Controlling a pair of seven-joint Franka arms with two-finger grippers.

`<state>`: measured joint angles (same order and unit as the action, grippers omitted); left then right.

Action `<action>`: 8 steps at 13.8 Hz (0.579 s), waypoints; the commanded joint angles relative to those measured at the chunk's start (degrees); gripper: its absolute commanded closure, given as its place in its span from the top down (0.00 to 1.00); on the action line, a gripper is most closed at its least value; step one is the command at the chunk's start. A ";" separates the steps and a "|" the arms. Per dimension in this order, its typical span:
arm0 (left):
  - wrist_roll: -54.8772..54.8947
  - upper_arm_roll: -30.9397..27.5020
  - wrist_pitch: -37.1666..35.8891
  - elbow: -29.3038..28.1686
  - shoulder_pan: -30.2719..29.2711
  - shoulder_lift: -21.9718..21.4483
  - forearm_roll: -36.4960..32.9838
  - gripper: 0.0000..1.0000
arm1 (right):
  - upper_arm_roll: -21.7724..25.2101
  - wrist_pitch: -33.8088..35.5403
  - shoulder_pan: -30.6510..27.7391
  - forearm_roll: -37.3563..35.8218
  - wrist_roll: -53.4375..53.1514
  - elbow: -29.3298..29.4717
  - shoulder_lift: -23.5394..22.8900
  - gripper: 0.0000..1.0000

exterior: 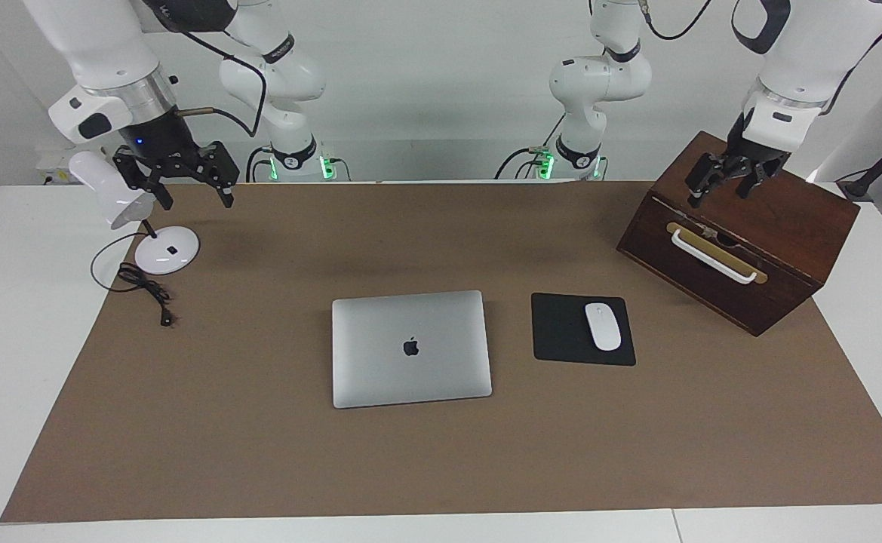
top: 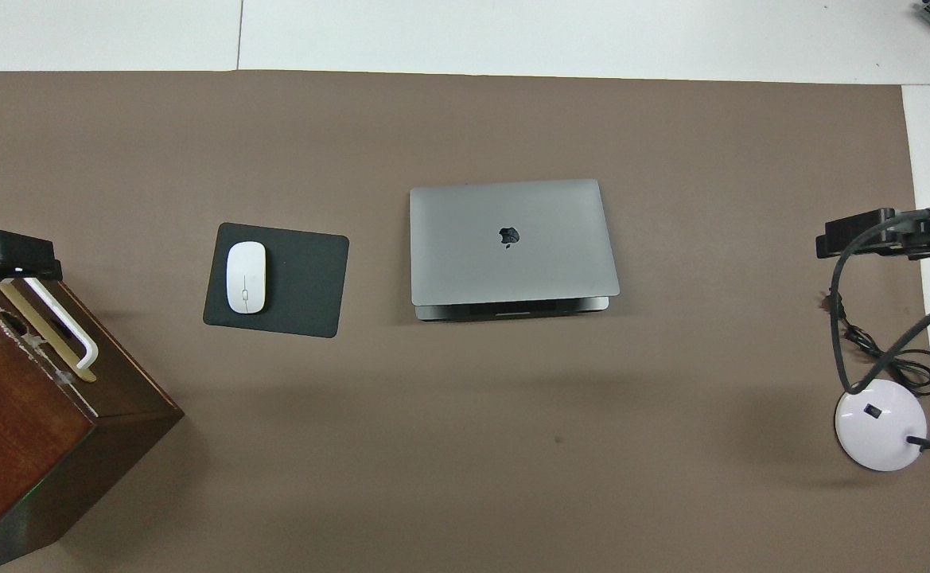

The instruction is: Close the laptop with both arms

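The silver-grey laptop (exterior: 410, 348) lies in the middle of the brown mat, lid down and apple logo up. In the overhead view the laptop (top: 512, 239) shows a thin strip of its base along the edge nearer to the robots. My right gripper (exterior: 196, 200) is open and empty, raised over the mat's corner beside the lamp; it also shows in the overhead view (top: 870, 235). My left gripper (exterior: 718, 196) is open and empty, raised over the wooden box; it also shows in the overhead view (top: 7, 255). Both grippers are well away from the laptop.
A black mouse pad (exterior: 561, 332) with a white mouse (exterior: 603, 326) lies beside the laptop toward the left arm's end. A dark wooden box (exterior: 780, 226) with a white handle stands at that end. A white desk lamp (exterior: 169, 250) with a black cable (exterior: 146, 290) stands at the right arm's end.
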<state>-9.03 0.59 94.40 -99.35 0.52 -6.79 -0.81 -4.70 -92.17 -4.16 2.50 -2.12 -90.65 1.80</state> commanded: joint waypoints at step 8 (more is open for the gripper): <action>1.30 -0.07 -0.89 0.30 0.27 -0.24 0.89 1.00 | -0.93 0.32 -1.11 -0.48 0.45 -1.46 1.54 1.00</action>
<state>-8.79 0.98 94.40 -99.35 0.52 -6.78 -0.72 -4.73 -92.17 -4.16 2.42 -2.12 -90.65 1.92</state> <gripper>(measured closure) 0.000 0.000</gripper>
